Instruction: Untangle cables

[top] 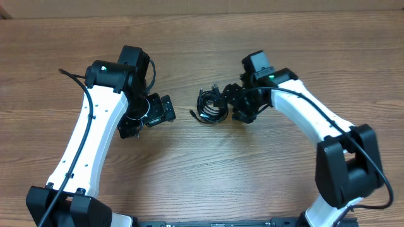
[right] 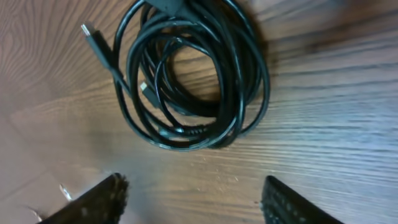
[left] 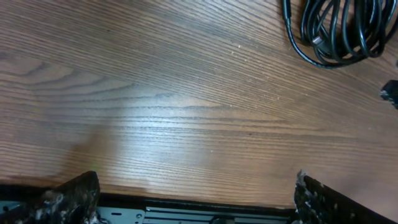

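we see the cables (right: pixel 186 135) bunched in one coil on the table (top: pixel 208 167), our right gripper (right: pixel 194 190) just beside it, jaws apart and empty; left gripper (left: pixel 196 186) spread wide nearby.

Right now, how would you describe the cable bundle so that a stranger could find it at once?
On the wooden table, look in the gap between the left gripper and the right gripper. There lie the cables, thin black cords coiled into one loose ring close to the right gripper. Unlike the thicker wires on the arms, they lie free and end in small plugs.
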